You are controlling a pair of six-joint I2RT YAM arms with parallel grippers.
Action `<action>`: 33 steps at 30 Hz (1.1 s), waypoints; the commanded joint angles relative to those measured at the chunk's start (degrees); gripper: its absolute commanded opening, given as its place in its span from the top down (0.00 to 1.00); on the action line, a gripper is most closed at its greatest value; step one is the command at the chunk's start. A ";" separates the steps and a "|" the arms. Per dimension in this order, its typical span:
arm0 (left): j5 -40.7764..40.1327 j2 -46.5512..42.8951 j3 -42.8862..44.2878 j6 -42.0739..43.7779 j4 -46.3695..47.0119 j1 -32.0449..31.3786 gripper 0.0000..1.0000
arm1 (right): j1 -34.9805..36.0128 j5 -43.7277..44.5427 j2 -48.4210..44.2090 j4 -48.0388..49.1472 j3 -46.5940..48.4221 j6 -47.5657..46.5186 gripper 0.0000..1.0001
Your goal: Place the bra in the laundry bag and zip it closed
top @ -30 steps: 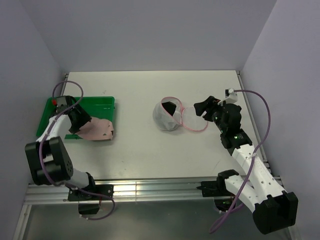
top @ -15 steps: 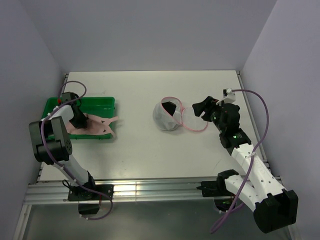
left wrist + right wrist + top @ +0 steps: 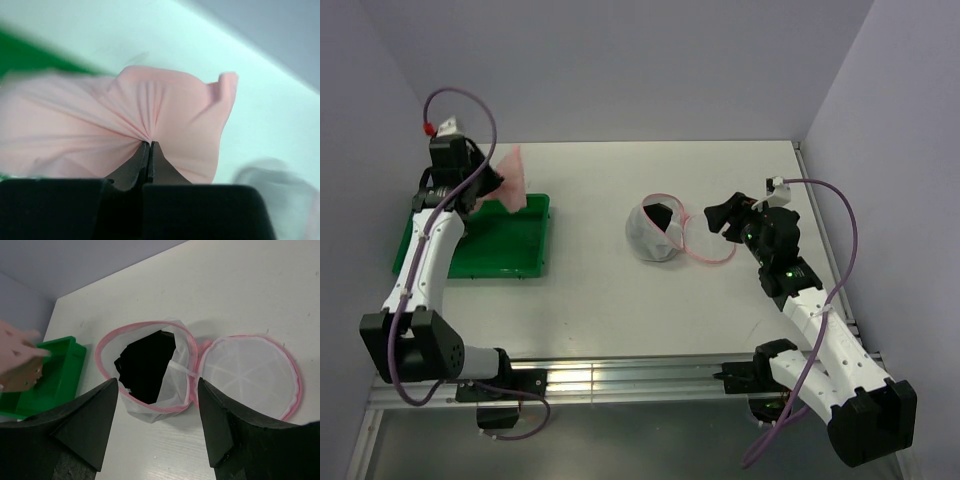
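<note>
Left fingers [image 3: 135,167] are clenched on a pinch of the bra [image 3: 165,110], the cloth gathered into pleats where they meet. Right fingers [image 3: 85,430] are spread wide and hold nothing; they hover just to the right of the laundry bag [image 3: 653,232].

A second ago the bra lay draped over the near right corner of the green tray [image 3: 510,245] with the left fingers low on it. Now it is lifted clear, high over the tray's far edge, and the tray is bare. The bag and the right arm have barely moved. So the pick looks done, and what remains is the carry to the right, the drop into the bag and the zipping.

From above, the bra hangs as a narrow pink strip on the bag side of the fingers. In the left wrist view its long axis runs side to side across the fingers, one end flopping up at the right.

The bag sits mid-tabletop [image 3: 590,300], well apart from the bra. Its pink-rimmed mouth is tilted up toward the right arm, and its round lid [image 3: 248,375] lies flat, joined to the rim. Something dark shows inside; what it is cannot be told.
</note>
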 commanded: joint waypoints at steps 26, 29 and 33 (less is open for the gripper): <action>13.81 -14.46 -19.41 -0.40 -3.39 -27.82 0.09 | 3.44 1.13 -2.48 -0.03 1.94 -3.73 0.28; 10.22 -13.86 -15.73 -0.50 -2.94 -27.82 0.10 | 6.24 3.59 -1.16 -0.03 2.38 -4.70 0.28; 6.60 -4.14 -10.63 0.56 -1.54 -27.82 0.13 | 8.63 5.09 0.87 -1.26 3.35 -5.84 0.32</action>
